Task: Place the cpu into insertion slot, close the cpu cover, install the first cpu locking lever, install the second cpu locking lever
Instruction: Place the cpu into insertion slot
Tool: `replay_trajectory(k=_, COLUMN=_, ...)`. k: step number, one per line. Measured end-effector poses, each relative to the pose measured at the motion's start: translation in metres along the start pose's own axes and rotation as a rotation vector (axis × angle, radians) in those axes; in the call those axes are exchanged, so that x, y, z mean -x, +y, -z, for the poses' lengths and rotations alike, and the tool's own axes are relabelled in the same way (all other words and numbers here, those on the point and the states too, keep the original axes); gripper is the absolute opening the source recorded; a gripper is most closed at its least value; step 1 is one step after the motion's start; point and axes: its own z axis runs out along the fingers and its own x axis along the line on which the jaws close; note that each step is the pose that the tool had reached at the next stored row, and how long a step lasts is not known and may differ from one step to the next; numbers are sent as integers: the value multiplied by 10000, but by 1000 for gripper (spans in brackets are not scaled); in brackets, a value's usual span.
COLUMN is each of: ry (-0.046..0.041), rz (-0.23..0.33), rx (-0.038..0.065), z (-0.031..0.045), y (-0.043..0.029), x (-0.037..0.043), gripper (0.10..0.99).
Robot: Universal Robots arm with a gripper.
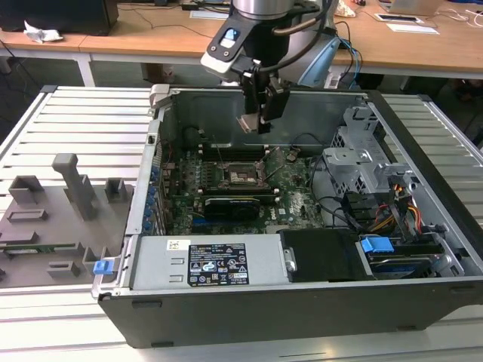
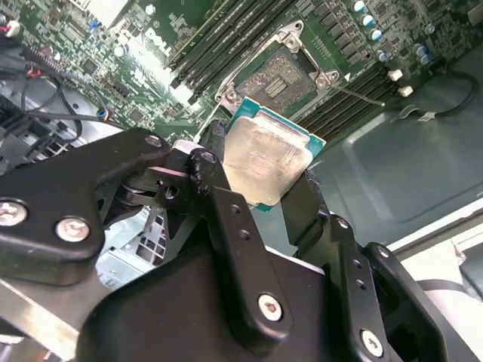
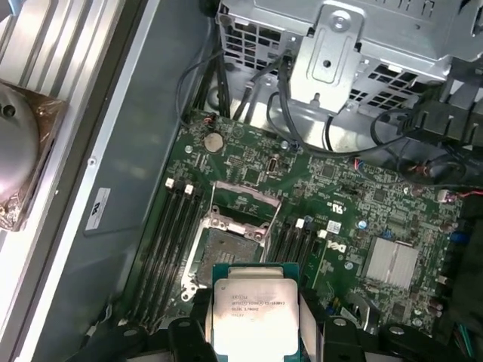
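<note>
Over the open computer case (image 1: pixel 324 113), exterior view: end effector (image 1: pixel 257 119) hangs above the motherboard (image 1: pixel 296 197), closed on the cpu (image 1: pixel 248 123).

- Grip: in the second wrist view the black fingers (image 2: pixel 223 197) pinch two opposite edges, metal top showing between them. The chip is airborne, nothing seated.
- Insertion slot (image 1: pixel 243 175) lies toward 6 o'clock from the cpu in the exterior view, open and unfilled. A long black card (image 1: pixel 235 204) sits just beyond it at 6 o'clock.
- The cpu cover (image 3: pixel 243 205) looks swung up at one edge of the slot in the first wrist view. Lever positions: cannot tell.

Risks, as judged:
1. The chip looks tilted in the exterior view. If it lands on one corner, it could sit crooked on the slot contacts and bend them.
2. The edge-only pinch is thin, so a slip would drop the chip onto the board.
3. Rotation relative to the slot is unverified, and wrong keying would stop it seating.
4. The raised cover stands close to the descent path and could snag a finger.
</note>
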Motion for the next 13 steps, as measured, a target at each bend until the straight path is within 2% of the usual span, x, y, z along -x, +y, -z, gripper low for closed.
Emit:
replay_trajectory(k=7, ry=-65, rz=-800, rx=14, z=-23, y=-3, x=0, gripper=541)
replay_trajectory(k=9, ry=-102, rz=-1255, rx=22, z=-35, y=-4, x=1, gripper=541)
replay_trajectory(k=13, ry=-140, rz=-1732, rx=29, z=-54, y=-8, x=0, gripper=541)
